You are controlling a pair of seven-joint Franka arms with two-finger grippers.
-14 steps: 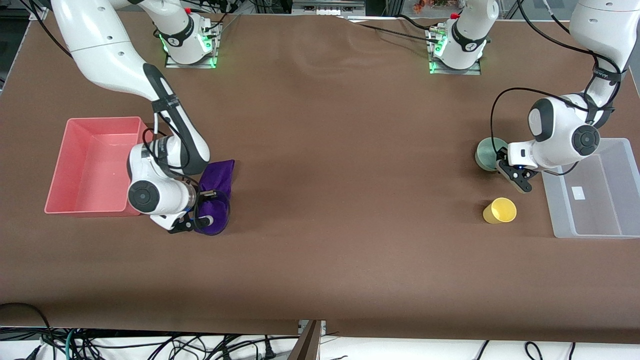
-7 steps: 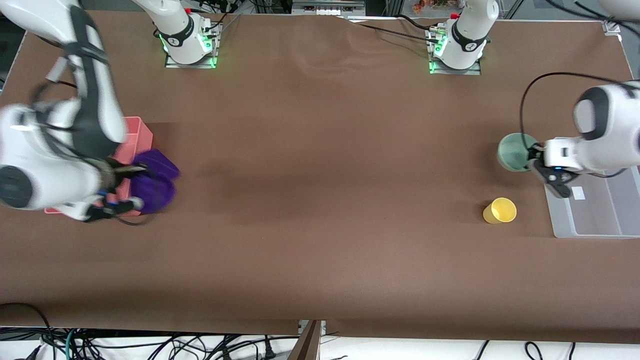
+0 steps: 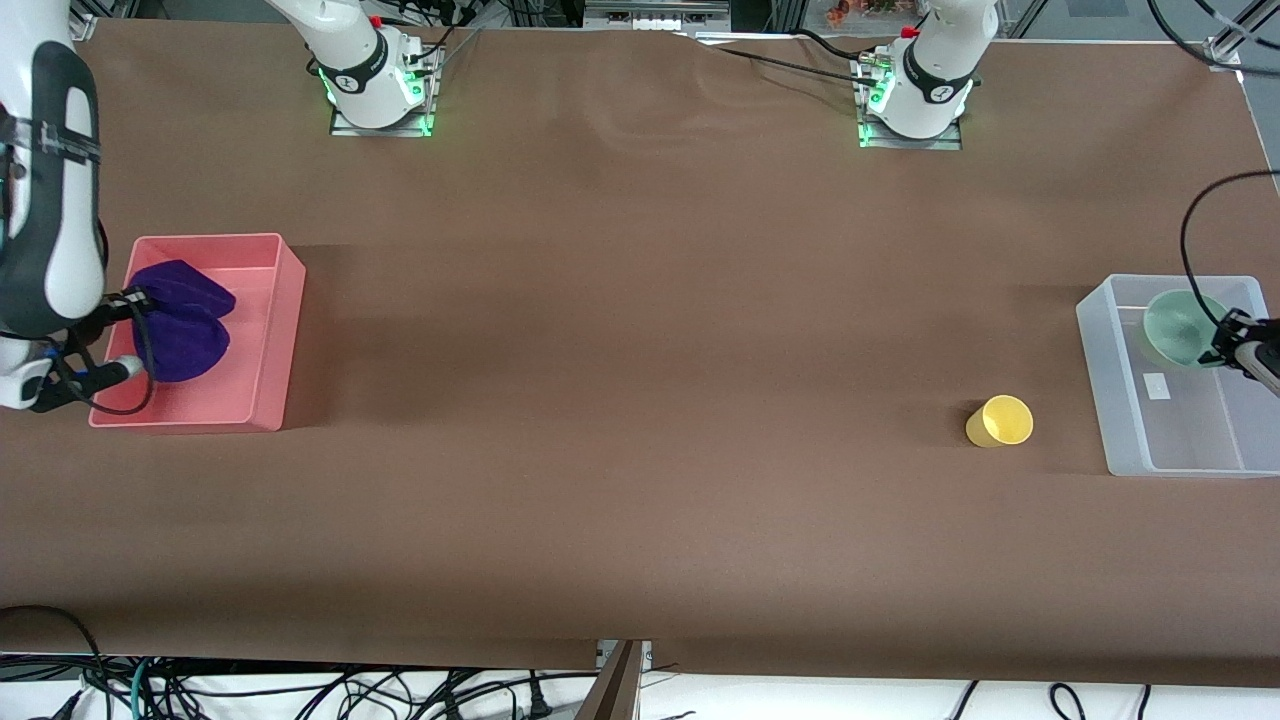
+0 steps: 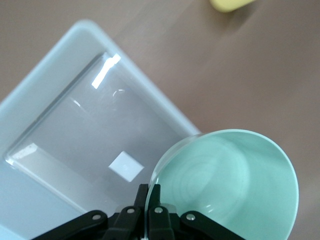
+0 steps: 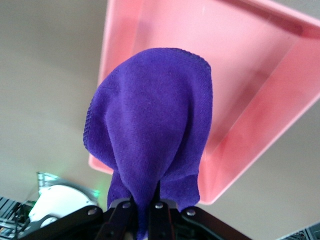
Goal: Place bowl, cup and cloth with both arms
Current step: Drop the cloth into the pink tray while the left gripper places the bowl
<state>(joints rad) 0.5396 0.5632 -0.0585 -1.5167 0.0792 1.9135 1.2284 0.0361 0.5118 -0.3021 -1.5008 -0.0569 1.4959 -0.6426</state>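
My right gripper (image 3: pixel 128 330) is shut on the purple cloth (image 3: pixel 180 320) and holds it hanging over the pink bin (image 3: pixel 275 330); in the right wrist view the cloth (image 5: pixel 150 120) hangs from the gripper (image 5: pixel 152 202) above the bin (image 5: pixel 260 115). My left gripper (image 3: pixel 1225 345) is shut on the rim of the mint-green bowl (image 3: pixel 1180 325) and holds it over the clear bin (image 3: pixel 1110 400); the left wrist view shows the bowl (image 4: pixel 230 185) pinched by the gripper (image 4: pixel 149 192). The yellow cup (image 3: pixel 1000 421) stands upright on the table beside the clear bin.
The pink bin stands at the right arm's end of the table, the clear bin (image 4: pixel 65 135) at the left arm's end. Both arm bases (image 3: pixel 375 75) (image 3: pixel 915 85) stand along the table's edge farthest from the front camera. Brown table top (image 3: pixel 640 400) lies between the bins.
My right gripper has carried the cloth from the table to over the pink bin. My left gripper has lifted the bowl off the table and carried it over the clear bin.
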